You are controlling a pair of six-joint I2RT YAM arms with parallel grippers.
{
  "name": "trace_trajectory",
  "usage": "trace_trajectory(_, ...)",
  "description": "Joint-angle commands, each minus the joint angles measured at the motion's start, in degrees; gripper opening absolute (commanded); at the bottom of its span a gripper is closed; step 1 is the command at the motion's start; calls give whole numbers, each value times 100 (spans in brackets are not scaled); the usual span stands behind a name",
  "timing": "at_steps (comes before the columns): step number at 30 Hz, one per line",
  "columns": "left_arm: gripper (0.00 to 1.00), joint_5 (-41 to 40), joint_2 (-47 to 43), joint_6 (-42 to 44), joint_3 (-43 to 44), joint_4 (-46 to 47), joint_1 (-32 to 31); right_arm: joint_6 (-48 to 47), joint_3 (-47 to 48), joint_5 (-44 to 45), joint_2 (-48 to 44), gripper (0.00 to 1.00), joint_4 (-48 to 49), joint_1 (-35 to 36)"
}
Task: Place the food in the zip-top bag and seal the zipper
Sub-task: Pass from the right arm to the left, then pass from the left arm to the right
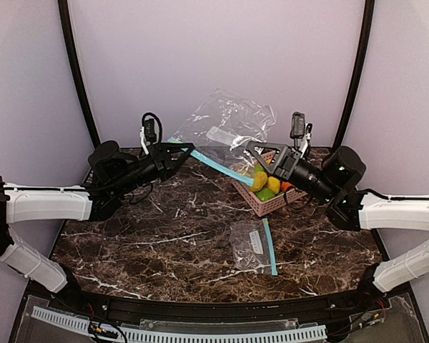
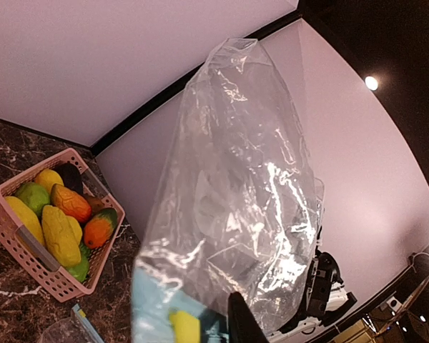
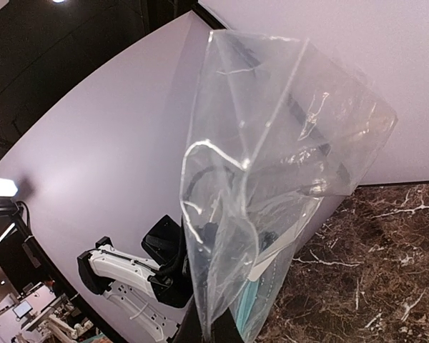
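Note:
A large clear zip-top bag hangs in the air between my two grippers, with its blue zipper strip slanting down to the right. My left gripper is shut on the bag's left zipper end. In the left wrist view the bag fills the middle of the frame, with a yellow slider beside my dark finger. My right gripper is shut on the bag's right edge. The food lies in a pink basket: yellow, green and orange-red pieces.
A second, smaller zip-top bag with a blue strip lies flat on the marble table in front of the basket. The pink basket stands just under and right of the hanging bag. Purple walls close off the back and sides.

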Motion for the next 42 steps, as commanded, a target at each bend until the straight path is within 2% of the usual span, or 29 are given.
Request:
trace_trajectory(1,7,-56,-35,39,86,281,-23,40,-179,125,-152,0,197,49)
trace_trajectory(2,2,-71,-47,71,73,250,-25,49,-209,146,-165,0,172,49)
trace_trajectory(6,1,-30,-141,268,56,48,-27,65,-348,241,-222,2,17,49)
trace_trajectory(9,1,209,-214,520,101,-377,-14,-37,-418,408,-407,27,-378,49)
trace_trajectory(12,1,407,-396,751,201,-1015,12,-294,-421,707,-728,60,-1195,27)
trace_trajectory(15,1,553,-614,718,186,-1961,118,-753,-279,1246,-1182,83,-2350,5)
trace_trajectory(17,1,791,-818,631,192,-2541,227,-1157,-7,1661,-1421,92,-3348,-27)
trace_trajectory(21,1,1424,-1045,265,248,-3584,377,-1809,712,2316,-1593,98,-5007,-97)
trace_trajectory(27,1,2050,-1481,-1436,-151,-3535,395,-2378,1352,2122,-1486,99,-6143,-151)
trace_trajectory(32,1,2209,-1776,-1486,55,-4612,395,-2839,1950,1103,-1007,99,-6561,-162)
trace_trajectory(36,1,2422,-1949,-1811,-68,-4730,395,-2983,2395,235,-591,99,-6789,-162)
trace_trajectory(42,1,2658,-2220,-2043,-200,-4885,392,-3014,2579,-1034,-107,99,-6572,-153)
